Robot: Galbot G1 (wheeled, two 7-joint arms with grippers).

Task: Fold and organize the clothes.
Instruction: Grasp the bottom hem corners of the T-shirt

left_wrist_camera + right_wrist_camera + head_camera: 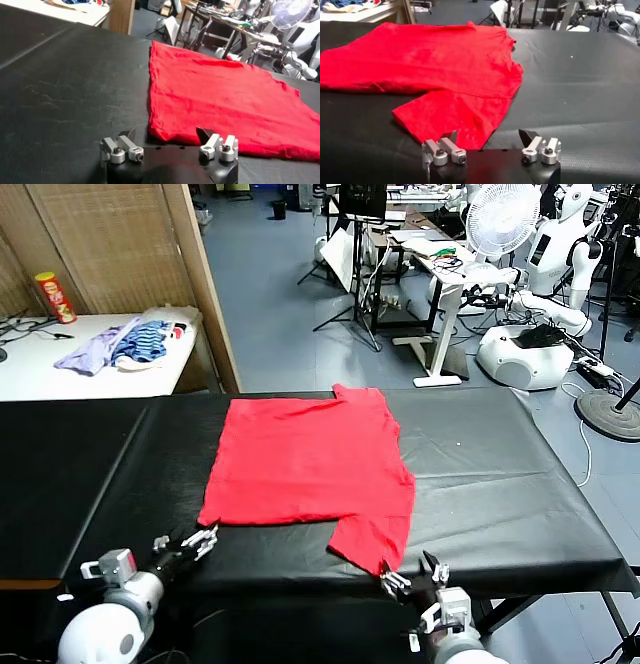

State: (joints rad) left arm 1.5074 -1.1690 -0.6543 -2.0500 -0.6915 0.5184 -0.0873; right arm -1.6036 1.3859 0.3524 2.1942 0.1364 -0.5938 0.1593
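1. Red T-shirt (305, 464) lies spread out on the black surface (500, 474); one sleeve points toward the near edge.
2. Left gripper (200, 539) sits just beside the shirt's near-left corner, jaws spread, empty.
3. Right gripper (415, 576) sits near the sleeve hem, jaws spread, empty.
4. Step, as judged: approach before grasp. Next: pinch both near corners.
5. Bare surface either side leaves room for folding.

Bare black table (500, 474) lies left and right of the red T-shirt (305, 459); only the shirt occupies the middle.
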